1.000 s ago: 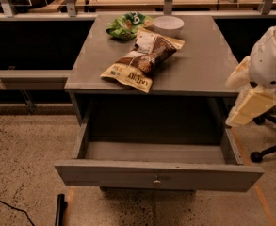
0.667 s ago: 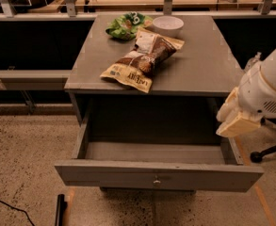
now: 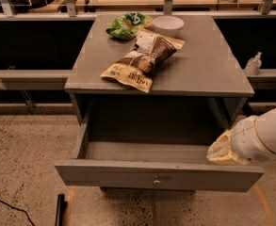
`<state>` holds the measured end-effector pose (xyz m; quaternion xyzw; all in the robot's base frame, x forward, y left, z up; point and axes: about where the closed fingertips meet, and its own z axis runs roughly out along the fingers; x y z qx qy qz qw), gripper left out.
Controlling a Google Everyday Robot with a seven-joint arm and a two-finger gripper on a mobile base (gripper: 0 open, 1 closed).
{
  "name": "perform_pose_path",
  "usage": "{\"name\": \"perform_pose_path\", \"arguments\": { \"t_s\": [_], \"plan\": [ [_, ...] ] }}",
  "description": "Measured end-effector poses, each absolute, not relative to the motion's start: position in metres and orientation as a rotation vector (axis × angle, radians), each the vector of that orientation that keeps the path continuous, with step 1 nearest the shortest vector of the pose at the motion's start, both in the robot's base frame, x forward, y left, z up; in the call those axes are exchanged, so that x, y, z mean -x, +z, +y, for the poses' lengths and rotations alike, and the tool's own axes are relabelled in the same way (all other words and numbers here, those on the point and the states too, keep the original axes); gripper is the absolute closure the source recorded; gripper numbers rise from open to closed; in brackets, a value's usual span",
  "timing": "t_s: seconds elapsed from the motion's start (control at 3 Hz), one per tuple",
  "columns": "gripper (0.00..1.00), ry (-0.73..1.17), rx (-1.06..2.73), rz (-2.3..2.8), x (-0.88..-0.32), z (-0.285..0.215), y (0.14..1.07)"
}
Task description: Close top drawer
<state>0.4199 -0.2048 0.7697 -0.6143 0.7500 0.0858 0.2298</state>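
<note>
The top drawer [image 3: 128, 173] of a grey cabinet is pulled far out and is empty inside. Its long flat front panel faces me, with a small round metal knob [image 3: 157, 181] at its centre. My gripper [image 3: 222, 152] comes in from the right on a white arm [image 3: 264, 135]. Its cream-coloured end sits just above the drawer's right front corner, at the top edge of the front panel. The two lower drawers are hidden below the open one.
On the cabinet top [image 3: 208, 65] lie a brown and yellow snack bag [image 3: 142, 60], a green bag [image 3: 125, 25] and a white bowl [image 3: 168, 25]. A clear bottle [image 3: 253, 64] stands on a ledge at the right. A dark cable [image 3: 5, 204] crosses the speckled floor at the left.
The arm has come down and forward from beside the cabinet's right side to the drawer's right front corner. The drawer has not moved.
</note>
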Motion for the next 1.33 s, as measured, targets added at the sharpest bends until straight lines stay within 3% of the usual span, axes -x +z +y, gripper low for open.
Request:
{"name": "perform_pose_path", "arguments": {
  "t_s": [1.33],
  "plan": [
    [1.00, 0.249, 1.618, 1.994, -0.396, -0.209, 0.722]
  ]
}}
